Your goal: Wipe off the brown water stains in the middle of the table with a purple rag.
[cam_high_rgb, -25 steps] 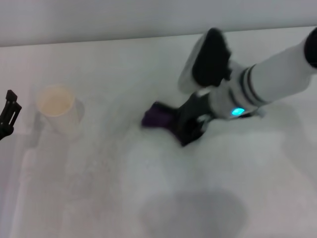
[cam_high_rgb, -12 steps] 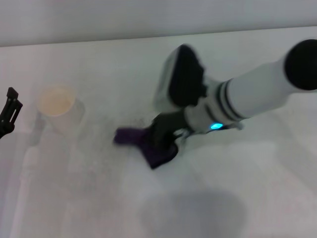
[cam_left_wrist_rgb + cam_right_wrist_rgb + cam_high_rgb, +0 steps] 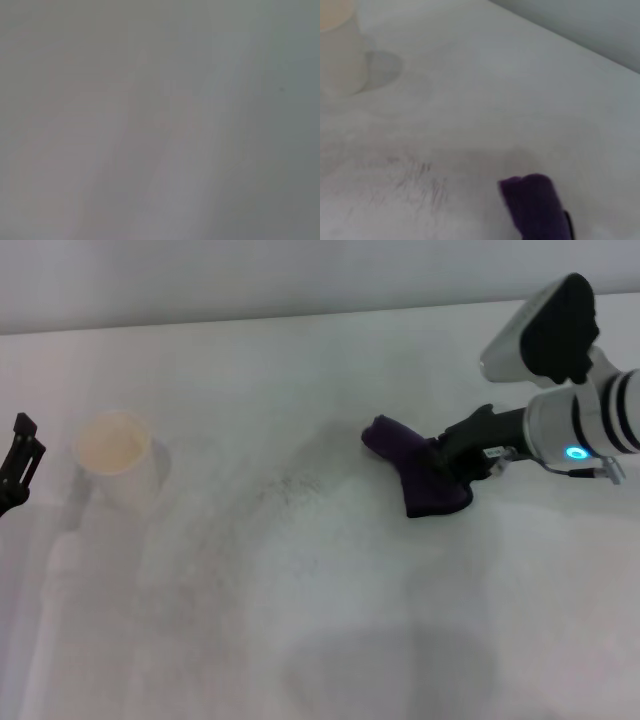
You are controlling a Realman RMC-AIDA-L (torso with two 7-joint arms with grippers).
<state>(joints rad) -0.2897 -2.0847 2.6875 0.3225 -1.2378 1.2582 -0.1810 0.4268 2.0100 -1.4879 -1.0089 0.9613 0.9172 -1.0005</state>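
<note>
The right gripper (image 3: 452, 462) has its jaws clamped on the small dark purple rag (image 3: 418, 472), pressed on the white matte worktop (image 3: 330, 620); faint dark streaks (image 3: 290, 488) lie leftward, toward the white paper cup (image 3: 118, 460).

The right hand (image 3: 455, 462) has its fingertips buried in the purple rag (image 3: 420, 475), so how they stand cannot be told; its arm runs off the head view's right edge. The left hand (image 3: 18, 462) is cut by the left edge, only a dark sliver showing. In the right wrist view the rag (image 3: 535, 207) and the paper cup (image 3: 337, 47) are both cropped by the frame. The left wrist view gives only a featureless grey blur
</note>
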